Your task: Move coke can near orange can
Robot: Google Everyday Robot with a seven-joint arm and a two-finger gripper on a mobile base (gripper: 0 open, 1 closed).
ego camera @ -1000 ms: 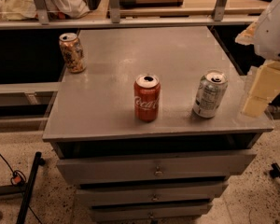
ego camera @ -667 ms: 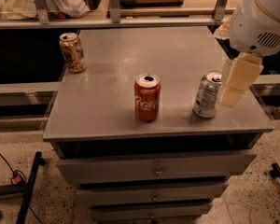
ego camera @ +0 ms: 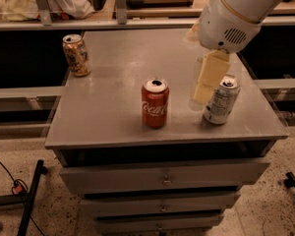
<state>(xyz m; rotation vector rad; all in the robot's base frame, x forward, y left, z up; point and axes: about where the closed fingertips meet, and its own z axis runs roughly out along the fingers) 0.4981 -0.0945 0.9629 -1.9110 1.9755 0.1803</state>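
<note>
Grey table [ego camera: 113, 122] over drawers [ego camera: 162, 180]. The coke can [ego camera: 155, 104] stands mid front edge; the orange can [ego camera: 76, 55] stands at the left edge near the back corner, well apart. The gripper [ego camera: 206, 82] hangs near the right edge, just beside a silver can [ego camera: 221, 101]. I cannot tell how far it is open.

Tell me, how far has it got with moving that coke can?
Nothing done yet: the coke can stands front-middle, apart from the orange can at the back left corner. In hand: the gripper hangs to its right, by a silver can. Left: grasping, carrying, setting down.
</note>
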